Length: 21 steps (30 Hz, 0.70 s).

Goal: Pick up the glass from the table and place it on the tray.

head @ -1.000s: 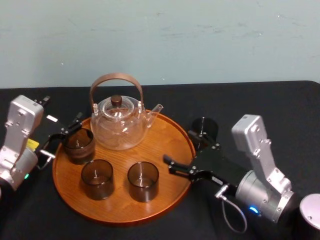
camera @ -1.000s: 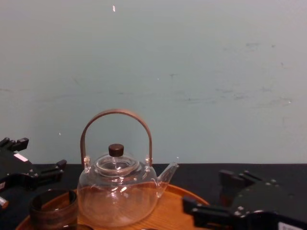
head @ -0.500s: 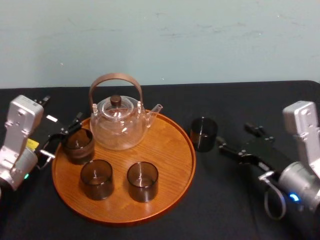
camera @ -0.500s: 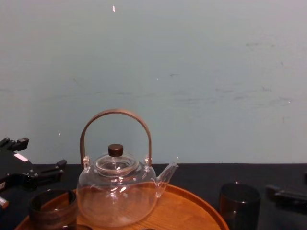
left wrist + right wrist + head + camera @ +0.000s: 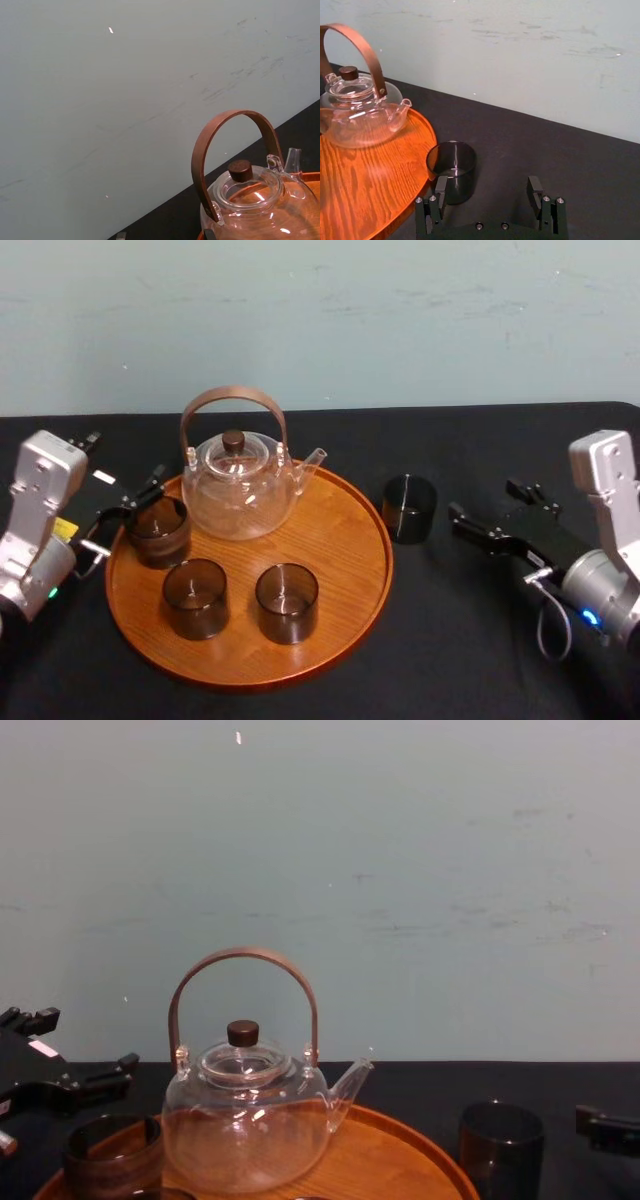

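One dark smoky glass (image 5: 409, 508) stands on the black table just right of the round orange-brown wooden tray (image 5: 340, 540). My right gripper (image 5: 482, 498) hovers low to the right of this glass, open and empty, a short gap away. In the right wrist view the glass (image 5: 451, 167) sits ahead of one finger (image 5: 440, 187), not between the two; the tray's rim (image 5: 422, 150) curves beside it. The chest view shows the glass (image 5: 500, 1145) with a right fingertip (image 5: 605, 1128) beside it. My left gripper (image 5: 125, 462) rests open at the tray's left edge.
On the tray stand a clear glass teapot (image 5: 238, 485) with a brown hoop handle and three more dark glasses (image 5: 158, 530) (image 5: 195, 598) (image 5: 287, 602). The strip along the tray's right side is bare wood. A pale wall rises behind the table.
My right gripper has pulled back rightward from over the tray's right rim, past the glass on the table, still open and empty. The left arm has not moved.
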Each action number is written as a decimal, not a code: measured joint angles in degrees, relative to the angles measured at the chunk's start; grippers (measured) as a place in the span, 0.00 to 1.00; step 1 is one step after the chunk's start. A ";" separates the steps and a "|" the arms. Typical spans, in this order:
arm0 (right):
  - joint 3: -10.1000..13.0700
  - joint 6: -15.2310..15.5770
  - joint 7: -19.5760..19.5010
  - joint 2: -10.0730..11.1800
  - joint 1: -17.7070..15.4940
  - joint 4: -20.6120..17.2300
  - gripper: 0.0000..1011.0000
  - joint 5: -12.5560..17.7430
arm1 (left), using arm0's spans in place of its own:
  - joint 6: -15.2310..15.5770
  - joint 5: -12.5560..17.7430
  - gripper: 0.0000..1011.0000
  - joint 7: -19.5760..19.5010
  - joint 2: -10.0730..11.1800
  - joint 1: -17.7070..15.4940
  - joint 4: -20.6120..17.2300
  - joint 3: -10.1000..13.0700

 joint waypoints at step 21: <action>-4.21 -1.19 4.18 -1.32 4.49 5.31 0.99 -2.06 | 0.00 0.00 0.99 0.00 0.00 0.00 0.00 0.00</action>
